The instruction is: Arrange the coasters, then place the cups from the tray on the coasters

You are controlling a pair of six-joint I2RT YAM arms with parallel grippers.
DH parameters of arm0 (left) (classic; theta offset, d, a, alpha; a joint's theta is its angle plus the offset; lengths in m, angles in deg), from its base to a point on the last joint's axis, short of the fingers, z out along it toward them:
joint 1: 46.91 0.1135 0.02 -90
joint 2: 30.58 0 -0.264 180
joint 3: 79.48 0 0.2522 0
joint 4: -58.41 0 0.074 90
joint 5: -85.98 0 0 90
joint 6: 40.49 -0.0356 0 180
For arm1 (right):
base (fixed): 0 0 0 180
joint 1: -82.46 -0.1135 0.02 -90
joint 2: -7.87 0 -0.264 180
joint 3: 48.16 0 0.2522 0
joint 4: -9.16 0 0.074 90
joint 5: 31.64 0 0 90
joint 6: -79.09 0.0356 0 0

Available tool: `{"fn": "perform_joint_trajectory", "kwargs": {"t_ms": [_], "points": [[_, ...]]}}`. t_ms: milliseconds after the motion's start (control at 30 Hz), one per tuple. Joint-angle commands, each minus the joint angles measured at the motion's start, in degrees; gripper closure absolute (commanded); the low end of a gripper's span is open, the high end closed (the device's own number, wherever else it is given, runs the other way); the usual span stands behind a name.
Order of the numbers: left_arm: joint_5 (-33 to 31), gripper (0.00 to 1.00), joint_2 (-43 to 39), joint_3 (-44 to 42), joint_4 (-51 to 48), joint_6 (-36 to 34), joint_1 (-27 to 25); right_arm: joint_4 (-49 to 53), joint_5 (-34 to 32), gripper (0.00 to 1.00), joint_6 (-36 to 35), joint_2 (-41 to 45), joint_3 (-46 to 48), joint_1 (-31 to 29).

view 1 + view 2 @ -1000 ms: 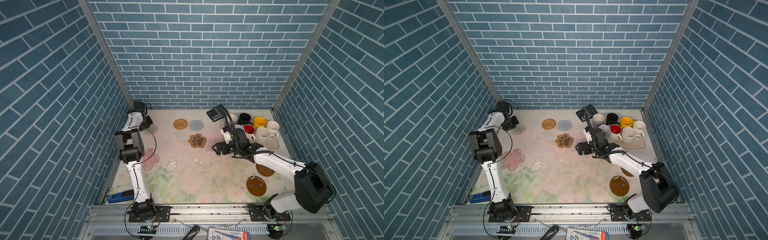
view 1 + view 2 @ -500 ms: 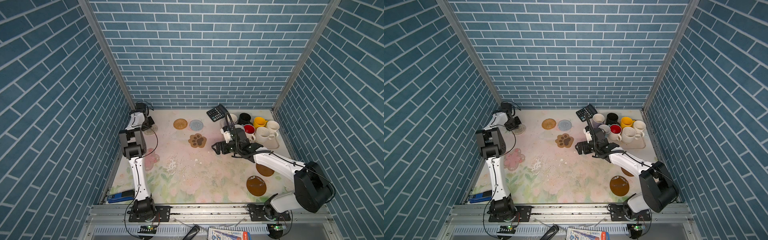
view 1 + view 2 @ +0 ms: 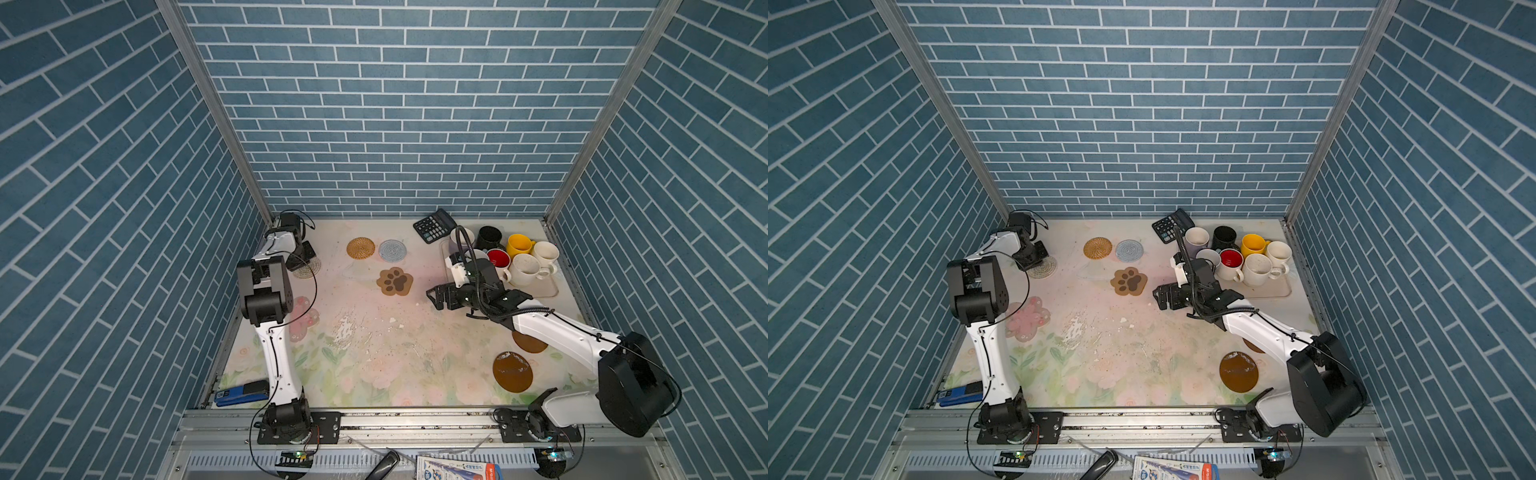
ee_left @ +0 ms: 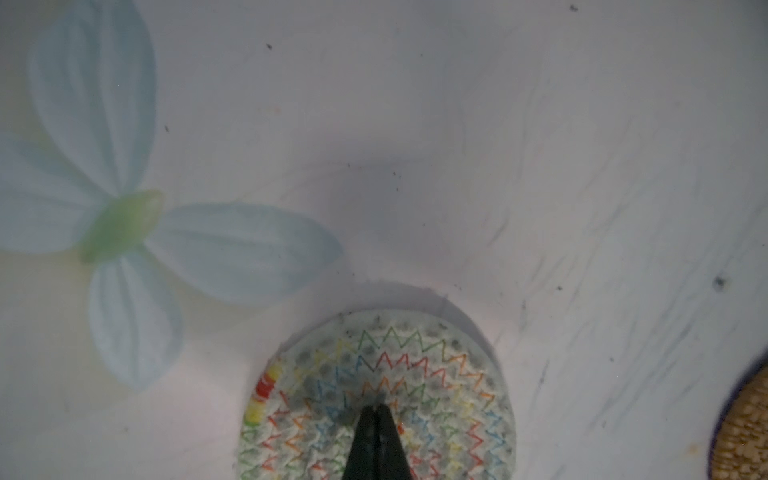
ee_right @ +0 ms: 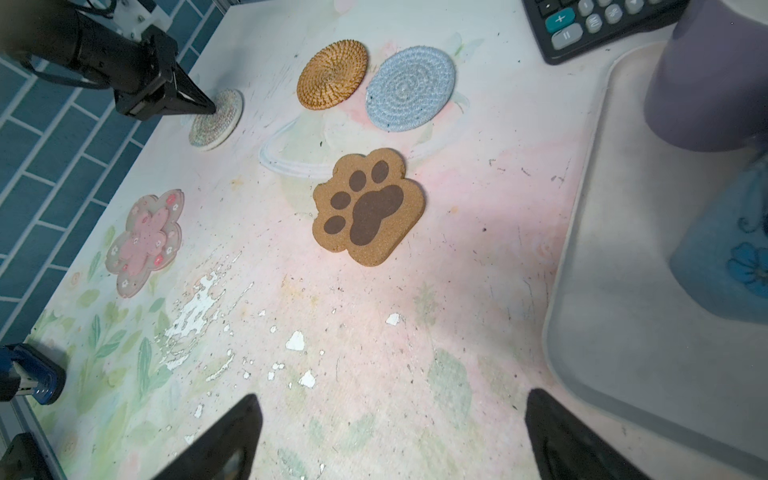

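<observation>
So the left gripper (image 3: pixel 309 257), tips pinched together, sits on the lacy coaster (image 3: pixel 308 269) mid-left; right gripper (image 3: pixel 434 298) gapes empty, paw coaster (image 3: pixel 395 281) just to its left.

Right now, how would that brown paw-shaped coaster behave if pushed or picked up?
The paw coaster looks thick and cork-like, so probably stiff and light. Lying flat on the table, it would likely slide rather than roll or tip.

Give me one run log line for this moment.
left pincer: shut, tips on lacy coaster | right pincer: open, empty, beside tray | cups: on tray
</observation>
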Motion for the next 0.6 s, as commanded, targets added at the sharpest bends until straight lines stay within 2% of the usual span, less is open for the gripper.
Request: {"fn": "perform_joint_trajectory", "kwargs": {"t_ms": [0,333,567], "points": [[0.03,1.0,-1.73,-4.63,-1.93,1.52,-2.12,-1.25,-1.91,0.01,1.68,1.38,1.85,0.3],[1.17,1.0,-9.63,-17.82,3.09,5.79,-8.36,-2.12,-3.5,0.01,2.57,3.36,3.57,1.0],[1.15,1.0,-11.6,-22.2,5.2,8.19,-12.73,-2.6,-3.85,0.01,3.0,4.29,4.56,1.61]]}}
